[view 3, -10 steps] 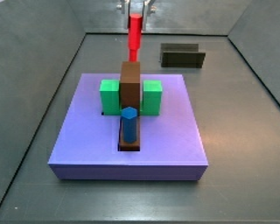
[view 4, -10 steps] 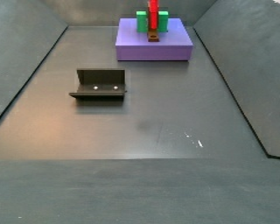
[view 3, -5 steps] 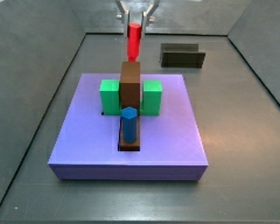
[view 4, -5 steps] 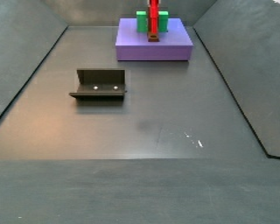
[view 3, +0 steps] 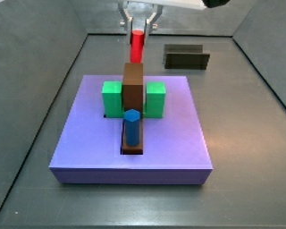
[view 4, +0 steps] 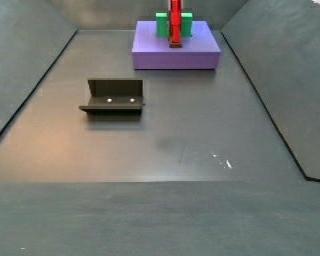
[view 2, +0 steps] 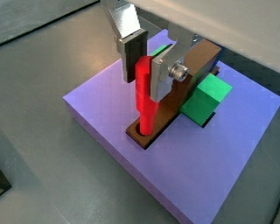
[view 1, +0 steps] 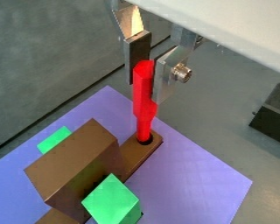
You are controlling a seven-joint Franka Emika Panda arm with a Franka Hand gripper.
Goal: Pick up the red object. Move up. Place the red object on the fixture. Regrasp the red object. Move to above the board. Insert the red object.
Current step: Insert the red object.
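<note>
- The desk [view 4: 163, 150] is dark grey and smooth, walled on its sides, with wide bare floor between the fixture [view 4: 113, 96] and the board [view 3: 131, 134].
- The board is a flat lavender slab with square edges; matte green blocks [view 3: 112, 98] flank a brown bar [view 3: 132, 85], and a blue peg [view 3: 131, 127] stands in it.
- My gripper [view 1: 146, 54] hangs over the board's far end, clamped on the peg [view 1: 143, 101], a slim glossy red rod standing upright with its tip in the bar's slot.

Floor [view 4: 176, 200]: dark grey, matte, flat, with a faint pale sheen mid-floor and a few small bright specks [view 4: 219, 158]. Grey walls slope up and outward on the left [view 4: 19, 85] and right [view 4: 290, 80]. Back wall [view 3: 92, 16] lighter grey. Lighting even and diffuse; shadows soft.
</note>
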